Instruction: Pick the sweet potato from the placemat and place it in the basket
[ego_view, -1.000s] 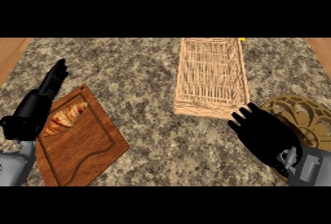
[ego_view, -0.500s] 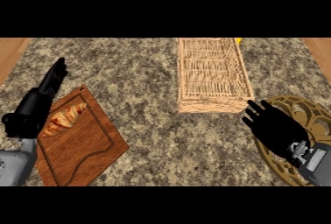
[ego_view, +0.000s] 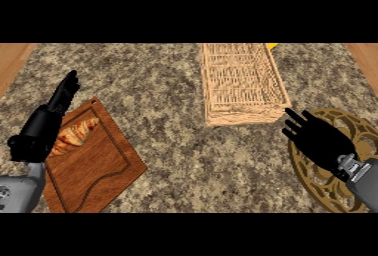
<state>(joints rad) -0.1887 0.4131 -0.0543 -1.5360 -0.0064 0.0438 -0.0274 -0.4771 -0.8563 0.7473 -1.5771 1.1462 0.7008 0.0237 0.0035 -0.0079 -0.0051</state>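
Note:
The wicker basket (ego_view: 244, 82) stands at the counter's back, right of the middle; I see nothing lying in it. The round golden placemat (ego_view: 354, 131) lies at the right edge. My right hand (ego_view: 321, 141) is open with its fingers spread, over the placemat's left part, just in front of and to the right of the basket's near corner. No sweet potato shows anywhere; the hand and forearm hide part of the placemat. My left hand (ego_view: 46, 122) rests open at the left edge, fingers straight and pointing away.
A wooden cutting board (ego_view: 92, 165) lies at the front left with a browned pastry (ego_view: 74, 136) on it, partly behind the left hand. A small yellow thing (ego_view: 270, 46) peeks out behind the basket. Wood strips border the granite counter (ego_view: 170, 125) at both sides.
My right hand has drifted right, away from the basket's near corner and farther over the placemat, staying open. The left hand has barely moved.

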